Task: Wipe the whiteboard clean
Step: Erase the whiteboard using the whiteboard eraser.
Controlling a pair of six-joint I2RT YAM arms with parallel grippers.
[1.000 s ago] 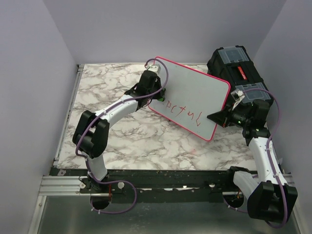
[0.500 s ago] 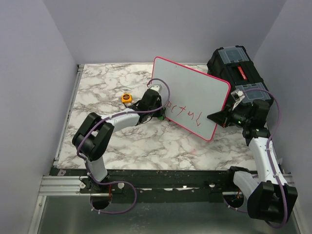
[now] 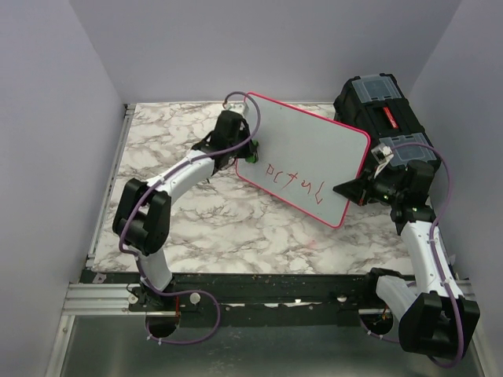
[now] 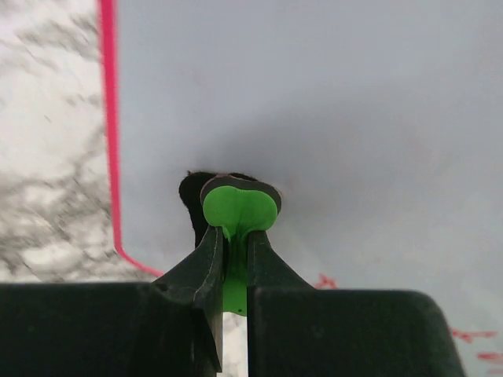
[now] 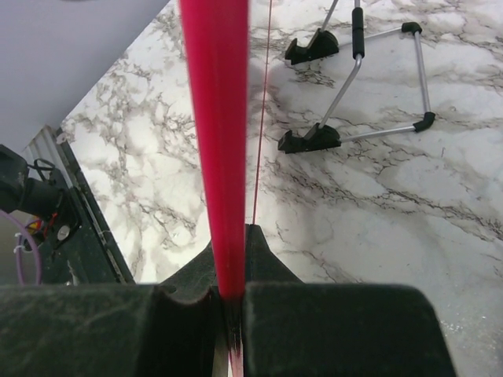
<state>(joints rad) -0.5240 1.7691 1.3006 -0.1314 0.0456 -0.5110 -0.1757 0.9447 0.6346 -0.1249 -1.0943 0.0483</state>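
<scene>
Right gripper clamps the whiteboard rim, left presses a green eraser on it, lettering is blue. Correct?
No: the lettering is red, as the top external view shows. The right gripper does clamp the whiteboard by its rim; the left gripper presses the green eraser on it.

Tilted whiteboard [image 3: 314,141] clamped by the right gripper [image 3: 351,190], the left gripper [image 3: 251,149] touching it just beside red lettering [image 3: 295,179].
</scene>
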